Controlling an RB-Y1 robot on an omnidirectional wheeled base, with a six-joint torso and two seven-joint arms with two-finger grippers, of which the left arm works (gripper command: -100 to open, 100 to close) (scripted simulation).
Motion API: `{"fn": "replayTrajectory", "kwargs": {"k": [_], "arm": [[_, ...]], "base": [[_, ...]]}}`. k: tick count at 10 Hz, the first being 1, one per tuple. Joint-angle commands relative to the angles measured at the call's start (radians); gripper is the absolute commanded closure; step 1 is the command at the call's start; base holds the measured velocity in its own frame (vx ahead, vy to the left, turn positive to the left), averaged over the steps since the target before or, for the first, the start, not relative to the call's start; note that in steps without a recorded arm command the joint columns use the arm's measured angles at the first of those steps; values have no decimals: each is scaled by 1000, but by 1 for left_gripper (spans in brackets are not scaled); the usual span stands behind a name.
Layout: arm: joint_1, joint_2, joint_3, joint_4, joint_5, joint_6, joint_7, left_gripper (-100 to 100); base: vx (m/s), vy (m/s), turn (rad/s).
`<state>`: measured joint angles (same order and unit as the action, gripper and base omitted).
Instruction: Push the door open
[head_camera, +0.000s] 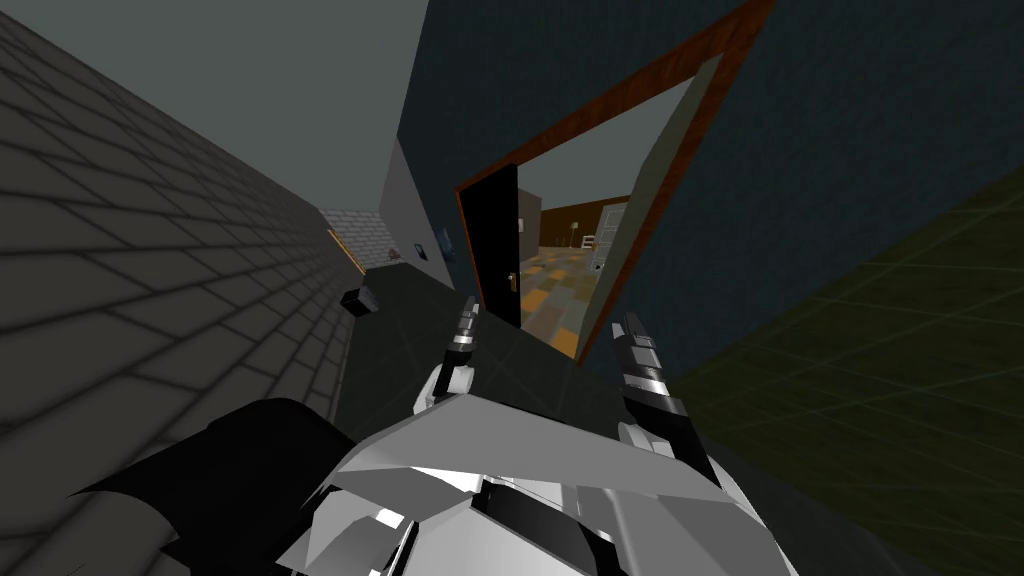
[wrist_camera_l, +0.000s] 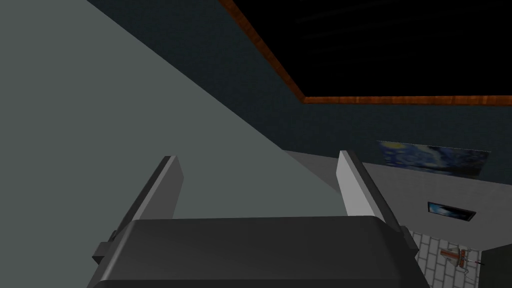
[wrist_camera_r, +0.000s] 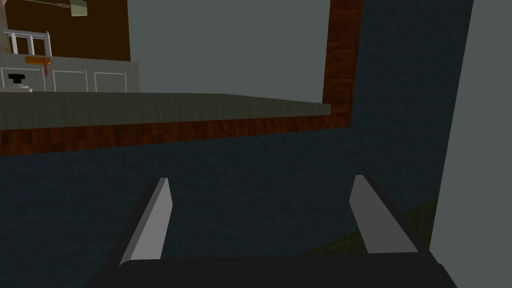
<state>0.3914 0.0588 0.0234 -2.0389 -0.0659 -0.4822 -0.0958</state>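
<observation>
Left pincer (head_camera: 467, 318) spread wide, empty. Just ahead of it, a touch right: black door (head_camera: 492, 245), handle (head_camera: 513, 283) showing, still shut in the frame, tiled floor (head_camera: 555, 300) visible past it. Not begun by the look; the whole shove still to come. Right pincer (head_camera: 632, 328) wide too, facing dark wall (wrist_camera_r: 250, 165) beside the wooden frame (wrist_camera_r: 342, 60). Left wrist view adds a blue painting (wrist_camera_l: 432, 157).

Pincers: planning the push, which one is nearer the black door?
The left pincer, right beside the black door; the right pincer is clearly farther off.
</observation>
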Motion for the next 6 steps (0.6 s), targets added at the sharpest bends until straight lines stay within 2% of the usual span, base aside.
{"fn": "replayTrajectory", "kwargs": {"k": [1,6], "arm": [[-22,7,-4,32,2,5,13,-100],[-94,17,-28,145,3,7,42,-100]], "base": [[115,72,-14],[90,65,-14]]}}
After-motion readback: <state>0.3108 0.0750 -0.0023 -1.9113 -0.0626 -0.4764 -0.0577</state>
